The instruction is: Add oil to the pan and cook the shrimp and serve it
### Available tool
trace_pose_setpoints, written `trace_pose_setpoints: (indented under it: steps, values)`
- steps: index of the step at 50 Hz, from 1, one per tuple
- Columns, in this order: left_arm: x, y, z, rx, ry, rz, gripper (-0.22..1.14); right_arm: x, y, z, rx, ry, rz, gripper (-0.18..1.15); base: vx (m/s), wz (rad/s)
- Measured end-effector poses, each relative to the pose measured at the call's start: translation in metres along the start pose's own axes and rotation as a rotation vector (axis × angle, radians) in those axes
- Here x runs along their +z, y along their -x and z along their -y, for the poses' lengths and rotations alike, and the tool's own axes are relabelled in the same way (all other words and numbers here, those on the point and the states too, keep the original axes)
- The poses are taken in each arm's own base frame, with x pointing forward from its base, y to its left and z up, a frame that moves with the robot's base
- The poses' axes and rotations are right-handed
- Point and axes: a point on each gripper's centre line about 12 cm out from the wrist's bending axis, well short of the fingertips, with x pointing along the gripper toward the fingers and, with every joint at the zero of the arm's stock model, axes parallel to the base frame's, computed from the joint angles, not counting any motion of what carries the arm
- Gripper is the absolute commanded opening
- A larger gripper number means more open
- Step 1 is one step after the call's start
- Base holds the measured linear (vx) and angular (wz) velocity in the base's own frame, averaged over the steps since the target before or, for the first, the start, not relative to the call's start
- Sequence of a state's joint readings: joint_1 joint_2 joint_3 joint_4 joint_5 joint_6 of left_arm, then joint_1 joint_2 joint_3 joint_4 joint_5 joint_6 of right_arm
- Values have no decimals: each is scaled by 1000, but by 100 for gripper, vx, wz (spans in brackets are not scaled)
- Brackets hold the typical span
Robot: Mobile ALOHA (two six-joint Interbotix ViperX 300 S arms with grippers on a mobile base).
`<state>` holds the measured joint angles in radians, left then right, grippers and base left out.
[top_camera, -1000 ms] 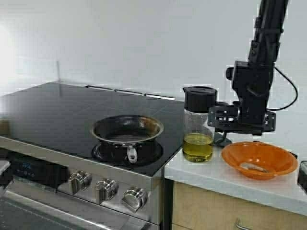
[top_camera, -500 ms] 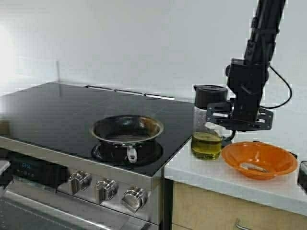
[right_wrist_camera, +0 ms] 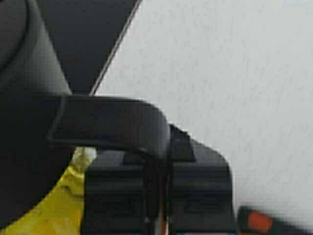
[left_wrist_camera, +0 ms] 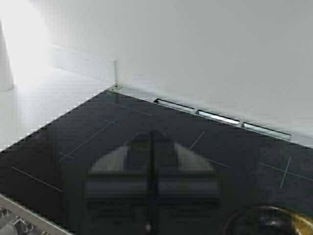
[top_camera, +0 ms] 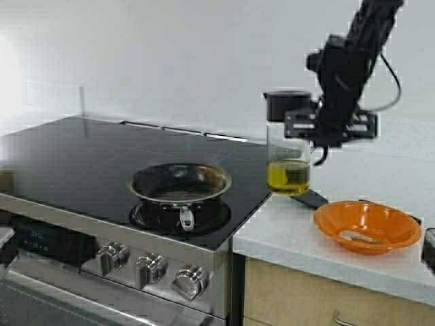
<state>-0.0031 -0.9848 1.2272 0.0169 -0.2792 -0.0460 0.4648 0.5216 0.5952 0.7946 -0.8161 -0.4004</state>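
The oil [top_camera: 289, 176] fills the bottom of a tall clear jug [top_camera: 288, 139] with a black lid. My right gripper [top_camera: 315, 129] is shut on the jug's black handle [right_wrist_camera: 112, 125] and holds the jug upright in the air, above the seam between cooktop and counter. The oil shows yellow in the right wrist view [right_wrist_camera: 49, 210]. The steel pan [top_camera: 180, 183] sits on the front burner, to the jug's left and lower, dark inside. A small pale shrimp [top_camera: 360, 237] lies in the orange bowl [top_camera: 391, 224]. My left gripper [left_wrist_camera: 151, 181] is shut and empty over the cooktop.
The black glass cooktop [top_camera: 75, 159] has knobs [top_camera: 149, 268] along its front. The white counter [top_camera: 292, 238] carries the orange bowl and a flat black thing [top_camera: 311, 198] under the jug. A white wall stands behind. The pan's rim [left_wrist_camera: 264, 218] shows in the left wrist view.
My right gripper has lifted the jug off the counter; it now hangs clearly higher. The pan, bowl and left arm have not moved.
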Motion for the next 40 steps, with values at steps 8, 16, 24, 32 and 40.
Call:
trace_pose_setpoints:
  steps: [8,16,24,32,40]
  values:
    - [0,0,0,0,3,0,3,21,-1,-23,-9,187,6,8,0,0]
    - [0,0,0,0,8,0,3,38,2,-51,-21,363,16,8,0,0]
    - [0,0,0,0,15,0,3,57,0,-77,-29,489,32,8,0,0]
    - [0,0,0,0,18,0,3,60,-9,-94,-55,621,13,8,0,0]
    - [1,1,0,0,21,5,3,56,-19,-108,-107,817,-2,8,0,0]
